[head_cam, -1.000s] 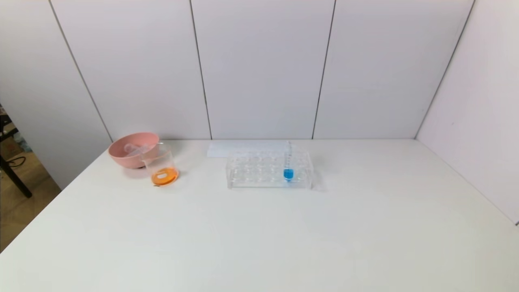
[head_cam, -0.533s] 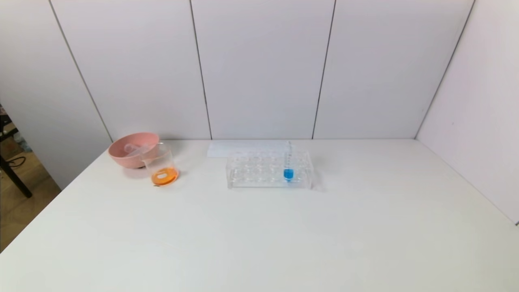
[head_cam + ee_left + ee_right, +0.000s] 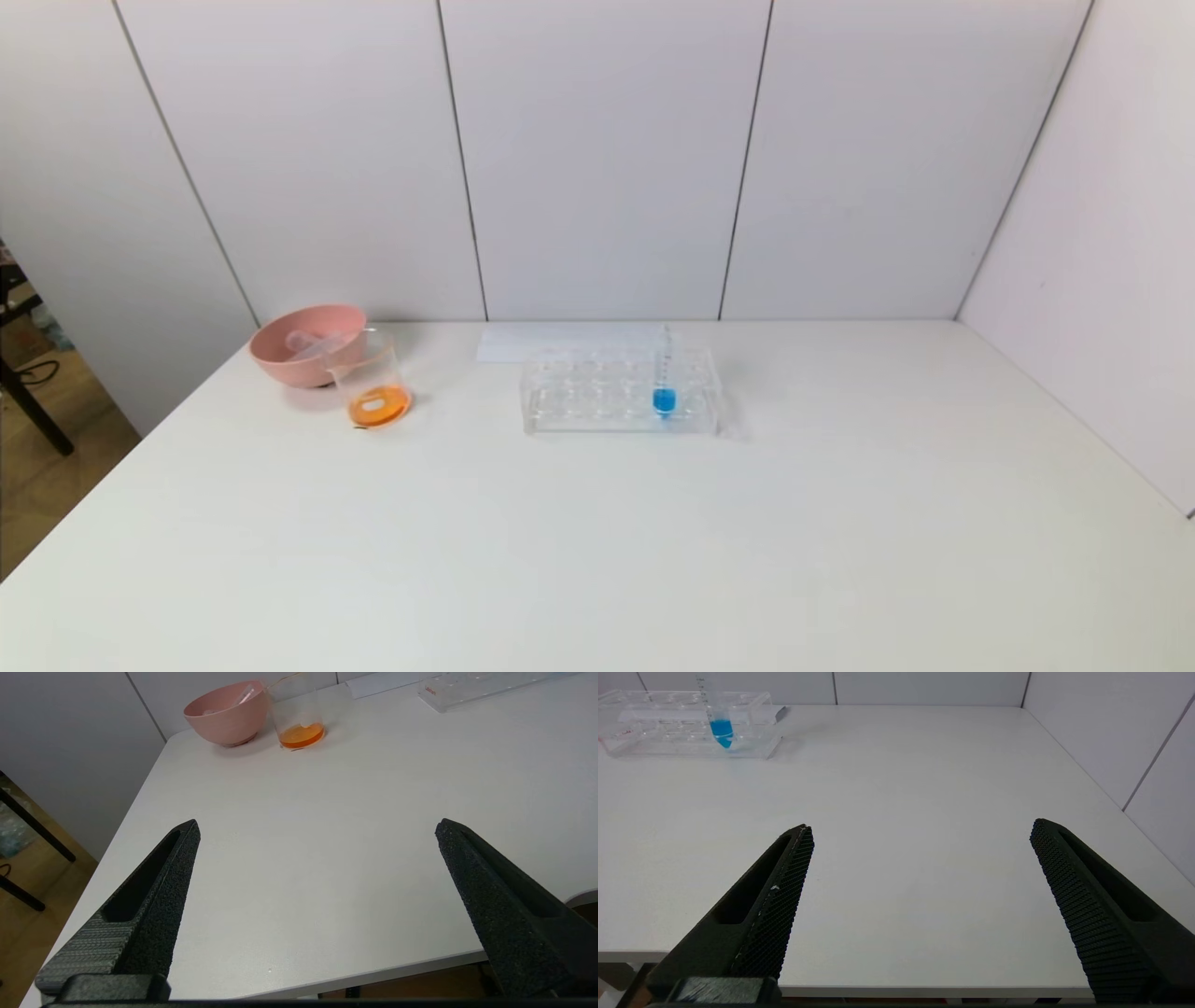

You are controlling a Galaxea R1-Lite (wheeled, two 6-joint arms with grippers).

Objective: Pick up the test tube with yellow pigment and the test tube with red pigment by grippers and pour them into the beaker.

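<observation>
- The broad white rectangular table is bearing every item, with pale panelled walls standing behind and to my right.
- The clear boxy plastic tube rack is sitting toward the far middle of the table, with a flat white sheet lying just behind it.
- The round pink plastic bowl is resting at the far left corner; clear, empty-looking tubes are lying tilted inside it, and I cannot tell which pigment they carried.
- The small clear cup-shaped beaker is standing upright just beside the bowl, on its near right side, holding a shallow layer of orange liquid.
- My left gripper is hovering near the table's front left edge, pointing toward bowl and beaker, well apart from both; its black pointed jaws are standing wide apart with nothing between them.
- My right gripper is hovering at the table's front edge, well apart from the rack; its jaws are likewise spread wide and gripping nothing.
- The slim clear tube of blue liquid is standing upright in a right-hand slot of the rack.
</observation>
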